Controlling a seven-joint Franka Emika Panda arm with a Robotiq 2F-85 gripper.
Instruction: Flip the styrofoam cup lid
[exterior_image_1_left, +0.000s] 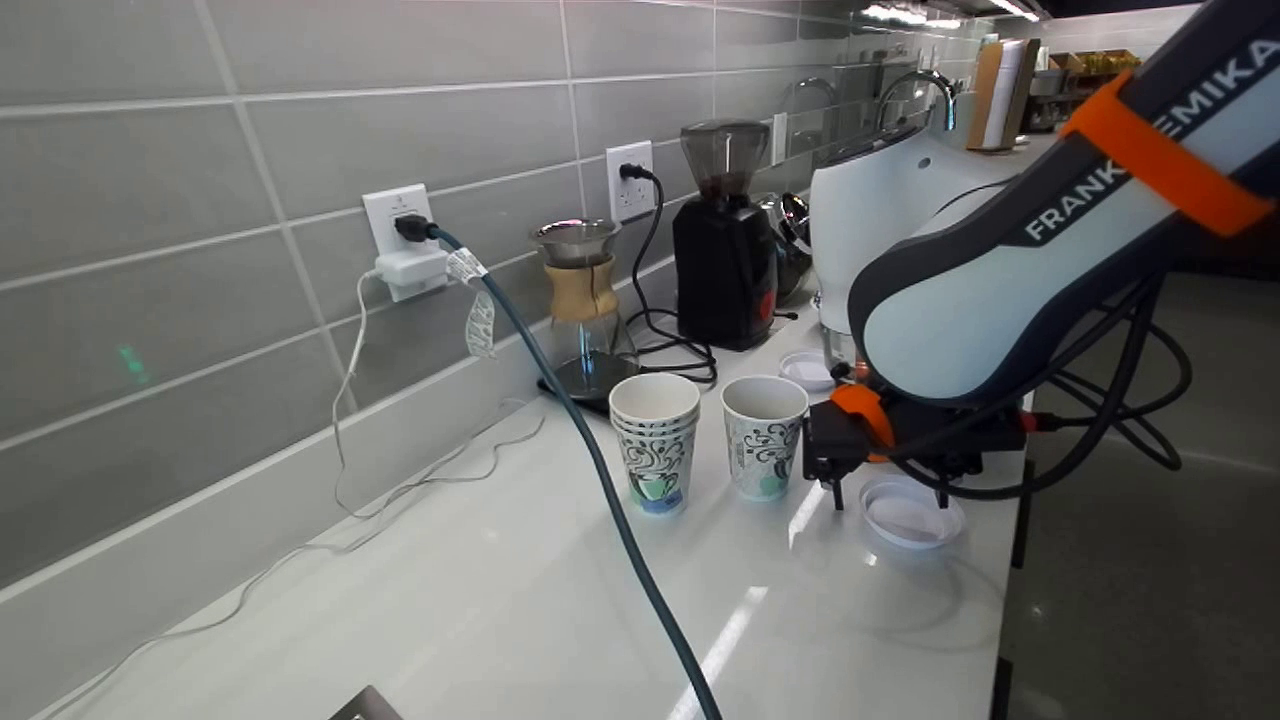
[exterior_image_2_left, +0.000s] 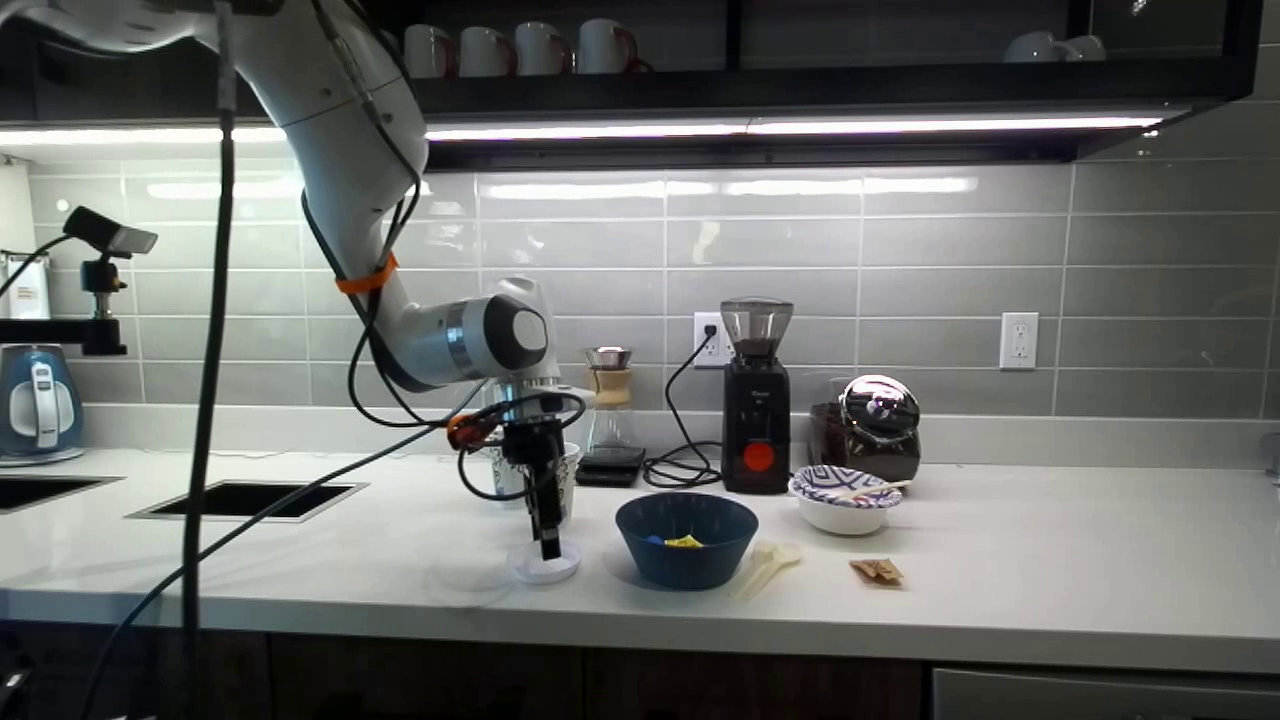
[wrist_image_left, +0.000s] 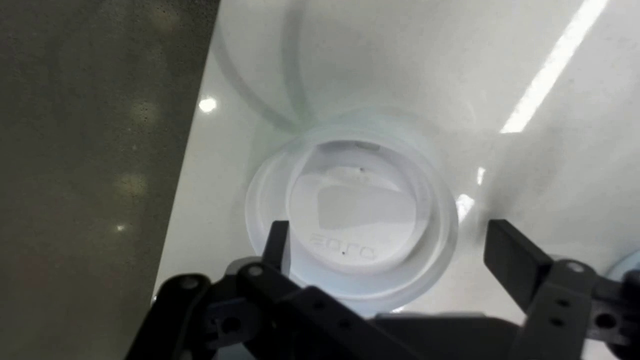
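The styrofoam cup lid (wrist_image_left: 352, 215) is a round white disc with a raised rim and faint embossed letters. It lies flat on the counter near the front edge and looks like a shallow dish, hollow side seemingly up. It also shows in both exterior views (exterior_image_1_left: 912, 520) (exterior_image_2_left: 543, 570). My gripper (wrist_image_left: 387, 230) is open and points down at the lid. In the wrist view one finger overlaps the lid's left part and the other stands right of its rim over bare counter. The gripper shows in both exterior views (exterior_image_1_left: 890, 502) (exterior_image_2_left: 548, 550). I cannot tell whether a finger touches the lid.
A cup stack (exterior_image_1_left: 655, 450) and a single patterned cup (exterior_image_1_left: 765, 440) stand close beside the gripper. A dark blue bowl (exterior_image_2_left: 688, 550), pale spoons (exterior_image_2_left: 768, 568) and a patterned bowl (exterior_image_2_left: 845, 510) stand along the counter. The coffee grinder (exterior_image_2_left: 756, 420) is behind. A thick cable (exterior_image_1_left: 610, 480) crosses the counter.
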